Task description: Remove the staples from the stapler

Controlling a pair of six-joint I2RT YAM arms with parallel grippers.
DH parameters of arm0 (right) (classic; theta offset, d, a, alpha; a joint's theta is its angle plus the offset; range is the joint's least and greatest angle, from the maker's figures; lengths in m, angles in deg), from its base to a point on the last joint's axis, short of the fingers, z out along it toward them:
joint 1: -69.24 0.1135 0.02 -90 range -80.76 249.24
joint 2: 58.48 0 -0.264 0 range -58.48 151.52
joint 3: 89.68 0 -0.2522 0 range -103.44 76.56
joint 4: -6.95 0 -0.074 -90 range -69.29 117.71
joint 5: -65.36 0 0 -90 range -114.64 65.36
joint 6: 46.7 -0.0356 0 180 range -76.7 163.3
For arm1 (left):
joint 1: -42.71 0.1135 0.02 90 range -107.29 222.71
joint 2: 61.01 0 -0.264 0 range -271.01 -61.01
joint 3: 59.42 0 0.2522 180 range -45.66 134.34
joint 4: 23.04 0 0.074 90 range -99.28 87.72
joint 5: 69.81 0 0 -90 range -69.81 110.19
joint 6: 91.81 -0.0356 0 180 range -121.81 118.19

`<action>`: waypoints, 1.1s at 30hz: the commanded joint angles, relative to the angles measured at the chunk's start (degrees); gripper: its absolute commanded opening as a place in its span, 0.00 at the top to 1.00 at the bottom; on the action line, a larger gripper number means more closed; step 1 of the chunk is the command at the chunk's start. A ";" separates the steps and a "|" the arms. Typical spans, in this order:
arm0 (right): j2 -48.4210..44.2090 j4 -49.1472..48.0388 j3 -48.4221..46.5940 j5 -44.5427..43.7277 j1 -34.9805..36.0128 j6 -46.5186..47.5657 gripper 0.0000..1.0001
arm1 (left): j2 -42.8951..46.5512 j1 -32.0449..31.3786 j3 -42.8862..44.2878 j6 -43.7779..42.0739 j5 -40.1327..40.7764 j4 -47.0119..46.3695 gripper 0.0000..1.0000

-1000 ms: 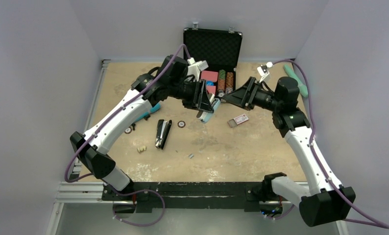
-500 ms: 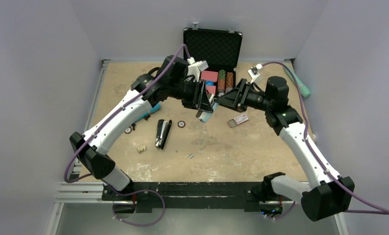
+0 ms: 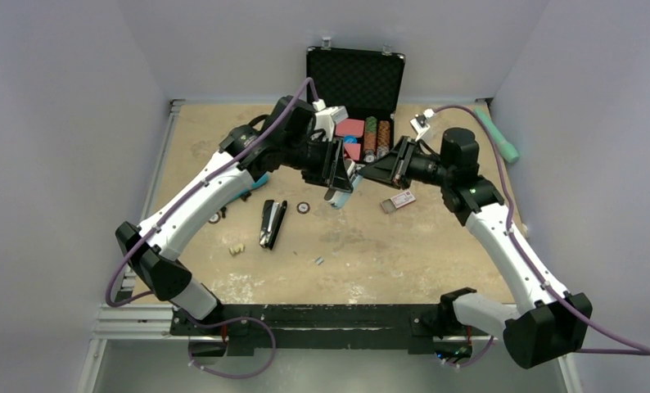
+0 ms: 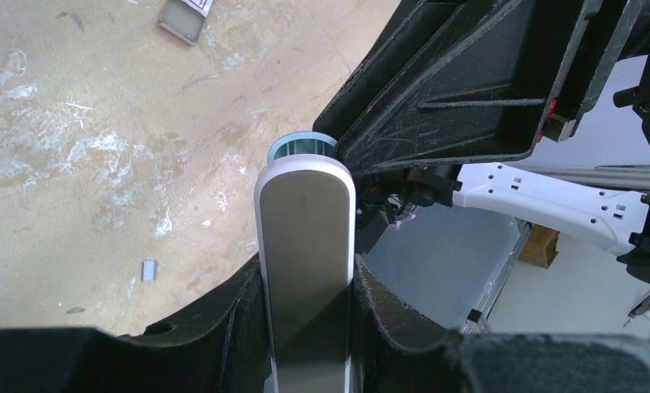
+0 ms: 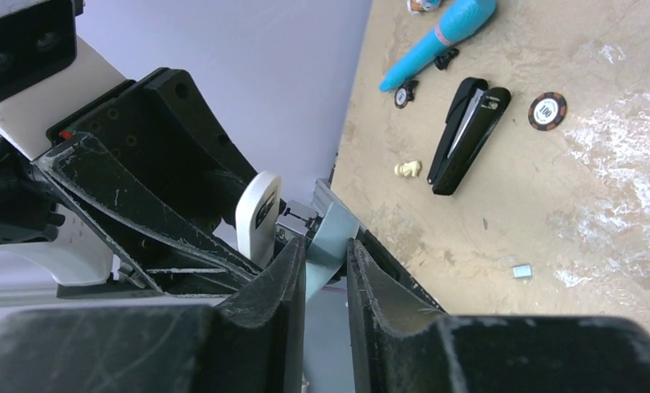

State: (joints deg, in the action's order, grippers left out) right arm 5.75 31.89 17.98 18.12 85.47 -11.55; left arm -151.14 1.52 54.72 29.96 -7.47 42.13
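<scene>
My left gripper [image 3: 338, 182] holds a white and light-blue stapler [image 4: 305, 229] in the air over the table's middle, both fingers pressed against its sides. My right gripper [image 5: 326, 262] meets it from the right, its jaws closed against the stapler's light-blue arm [image 5: 331, 233]; the white body [image 5: 259, 209] stands just left of that arm. The light-blue end [image 3: 340, 198] pokes out below the left fingers. The staples [image 3: 319, 261], a tiny grey strip, lie on the table nearer the arm bases, and show in both wrist views as the staples [image 4: 149, 270] and the staples [image 5: 522, 270].
A black stapler [image 3: 272, 223] lies left of centre, with a poker chip [image 3: 303, 208] and a cream lump [image 3: 236, 249] near it. An open black case [image 3: 356, 82] of chips stands at the back. A small card box [image 3: 402, 199] lies under the right arm.
The right arm has moved left to the held stapler and its jaws have closed in on the light-blue arm. The left arm has barely shifted.
</scene>
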 commanded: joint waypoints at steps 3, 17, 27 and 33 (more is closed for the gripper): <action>0.28 4.97 2.44 -3.18 -0.10 1.92 0.88 | 2.29 -0.12 2.81 -1.71 -0.66 -1.93 1.00; 6.10 8.62 5.78 -7.11 5.29 3.65 0.95 | 1.45 -0.21 4.83 -4.77 0.70 0.31 1.00; 15.42 7.54 4.09 -6.11 10.91 4.74 1.00 | -0.72 -0.30 9.68 -7.29 4.07 3.84 1.00; 19.93 5.12 5.40 -4.02 13.14 4.53 1.00 | -5.43 -0.27 18.80 -9.78 9.09 9.01 1.00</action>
State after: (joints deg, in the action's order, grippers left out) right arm 20.74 29.95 19.77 16.64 95.85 -10.91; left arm -158.00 1.46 61.76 22.00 4.94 62.86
